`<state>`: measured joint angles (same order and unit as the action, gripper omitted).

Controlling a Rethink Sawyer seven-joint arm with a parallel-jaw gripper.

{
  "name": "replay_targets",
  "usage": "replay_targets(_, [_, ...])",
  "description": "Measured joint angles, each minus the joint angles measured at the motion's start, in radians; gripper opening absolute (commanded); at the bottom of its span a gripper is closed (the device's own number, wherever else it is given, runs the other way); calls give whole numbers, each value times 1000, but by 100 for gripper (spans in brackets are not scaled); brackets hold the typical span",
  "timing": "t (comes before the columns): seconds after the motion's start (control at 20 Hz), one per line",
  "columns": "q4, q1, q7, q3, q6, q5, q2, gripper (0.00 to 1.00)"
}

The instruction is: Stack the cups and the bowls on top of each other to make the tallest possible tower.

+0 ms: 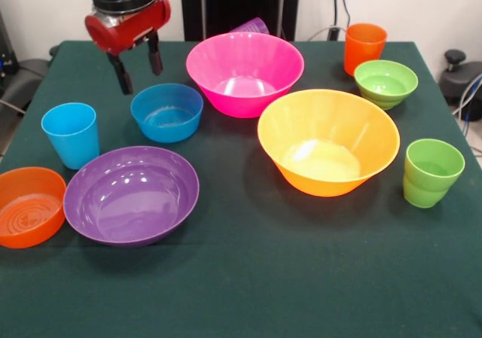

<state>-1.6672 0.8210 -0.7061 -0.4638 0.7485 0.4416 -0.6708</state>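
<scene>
My gripper [138,68] hangs open and empty above the table's far left, just behind the small blue bowl [166,112]. The sky blue cup [71,135] stands left of that bowl. The wide purple bowl [131,194] and small orange bowl [28,205] sit at the near left. The large pink bowl [245,72] is at the far middle, with the purple cup [251,26] mostly hidden behind it. The large yellow-orange bowl [328,141] is right of centre. The orange cup [364,47], small green bowl [385,83] and lime green cup [432,172] stand at the right.
The dark green table [248,278] has open cloth along its near side. The black pedestal [226,3] stands behind the far edge. Cables and dark gear lie beyond the right edge.
</scene>
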Motion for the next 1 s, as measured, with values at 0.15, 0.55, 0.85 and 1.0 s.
replay_targets(0.15, [41,-3,0,0,0,1,28,100])
replay_targets(0.55, [152,-4,0,0,0,1,111,100])
replay_targets(0.85, [227,-4,0,1,0,1,164,100])
replay_targets(1.0, [250,-4,0,6,0,1,177,100])
